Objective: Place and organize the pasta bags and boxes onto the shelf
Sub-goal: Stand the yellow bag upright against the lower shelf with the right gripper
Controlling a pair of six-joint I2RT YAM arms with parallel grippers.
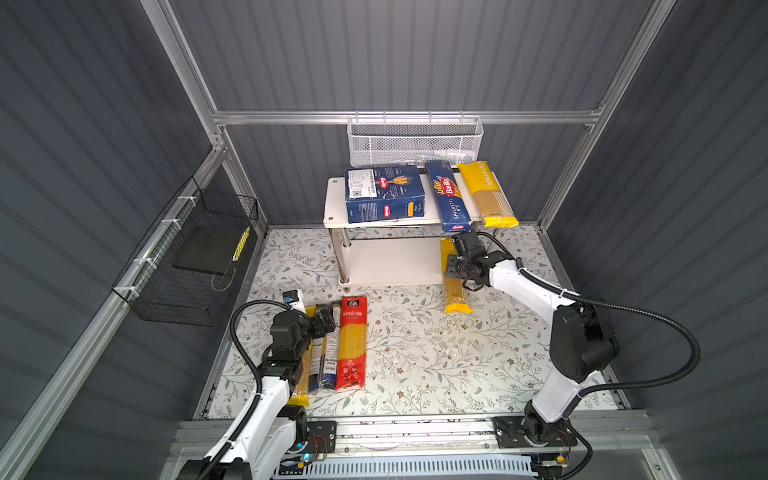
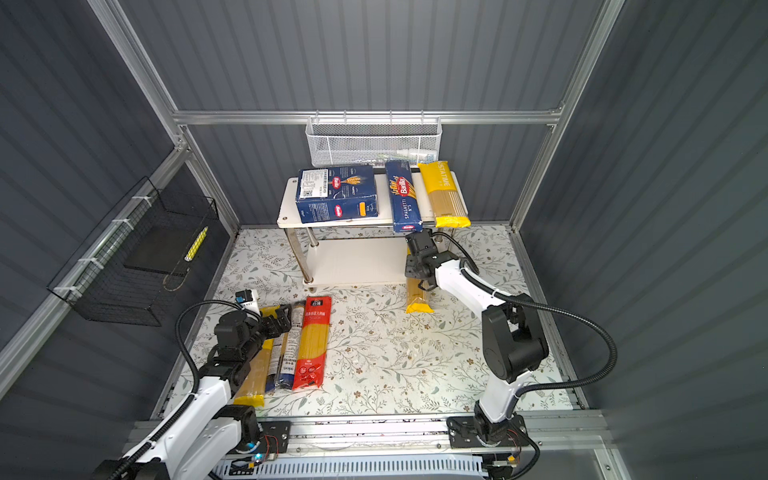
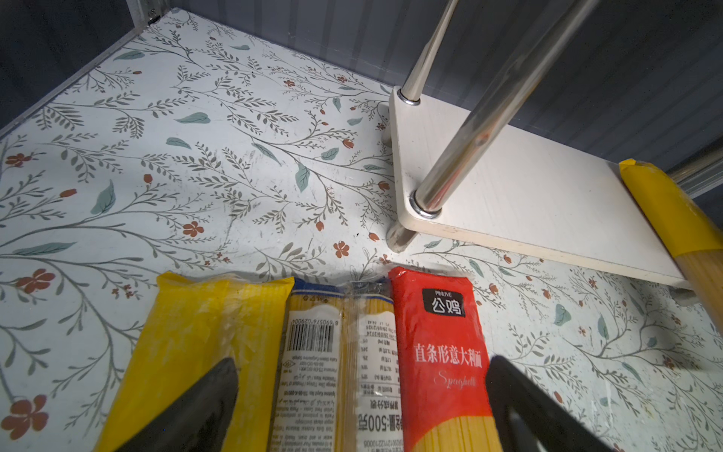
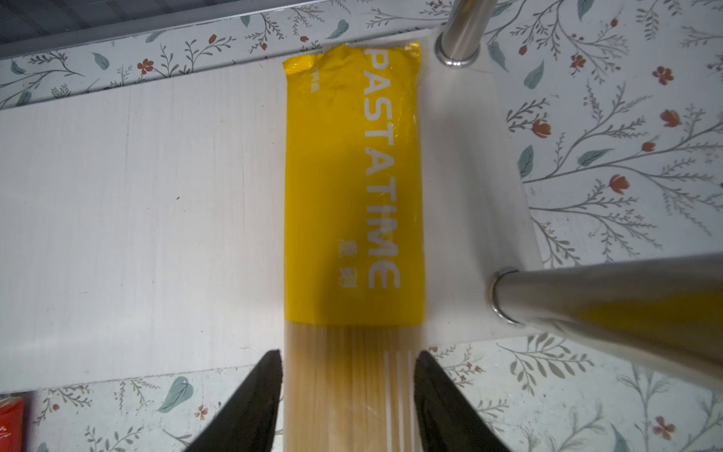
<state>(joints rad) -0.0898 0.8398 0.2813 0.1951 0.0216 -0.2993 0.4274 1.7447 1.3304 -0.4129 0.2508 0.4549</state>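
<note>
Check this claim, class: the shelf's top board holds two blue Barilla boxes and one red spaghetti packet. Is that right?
Not quite: beside the wide Barilla box and the narrow Barilla box, the top board holds a yellow-ended packet, not a red one. Both top views show it.

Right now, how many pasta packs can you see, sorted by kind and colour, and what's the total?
Blue Barilla boxes: 2
Yellow-ended bags: 3
Red bag: 1
Clear bag with blue-and-white label: 1
Total: 7
</note>
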